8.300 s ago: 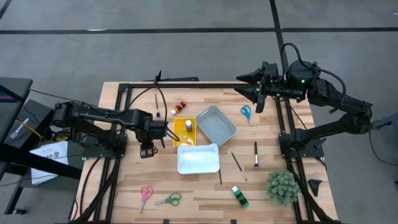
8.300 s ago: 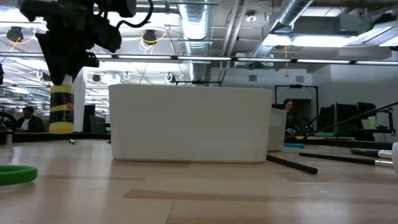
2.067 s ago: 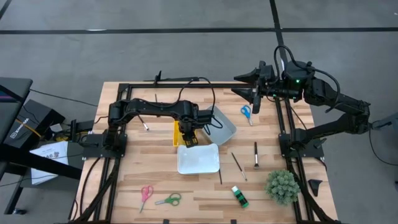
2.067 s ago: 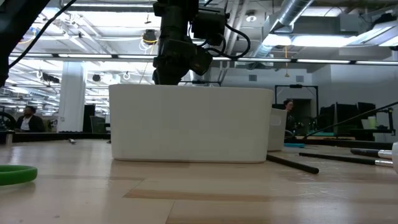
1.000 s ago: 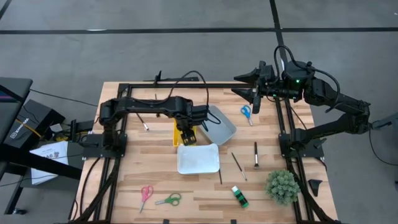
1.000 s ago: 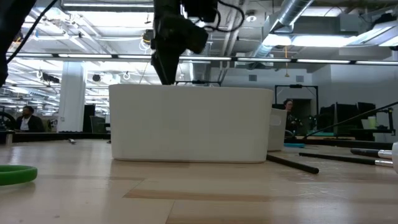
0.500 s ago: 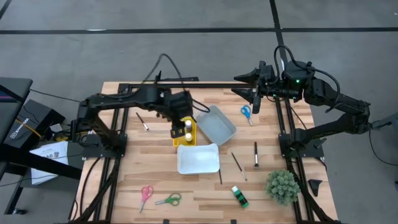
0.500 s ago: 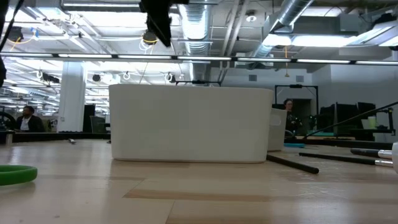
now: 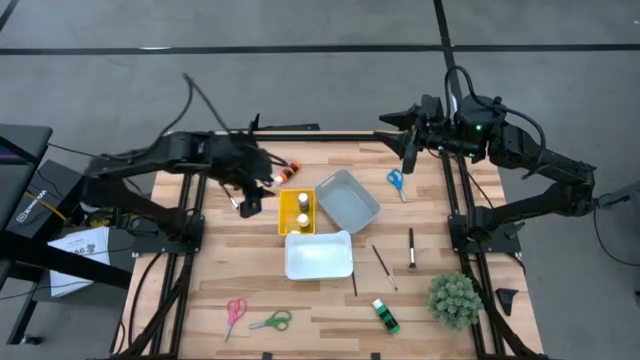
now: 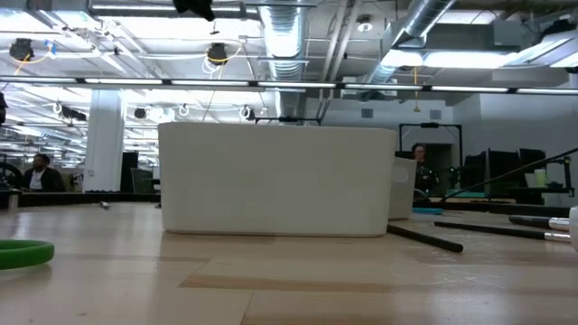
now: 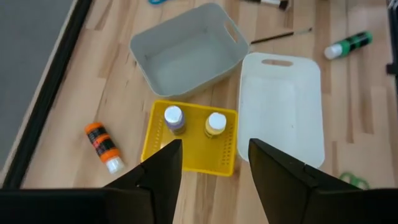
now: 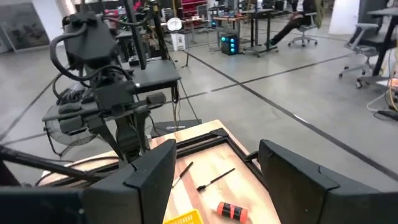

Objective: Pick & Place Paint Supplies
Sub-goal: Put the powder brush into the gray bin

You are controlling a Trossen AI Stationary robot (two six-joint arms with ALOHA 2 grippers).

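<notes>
The tabletop carries a white tray, a grey bin and a yellow basket, in which a purple and a yellow paint bottle are stood. The left claw, parted and empty, is hung beside the basket. The orange paint bottle, lying near, is judged next; a descent and squeeze are called for. The right claw is held wide at the far edge.

The right gripper hangs with its dark fingers spread wide, looking over the wooden table. An orange paint bottle lies there beside a thin paintbrush, the left arm looming behind.
</notes>
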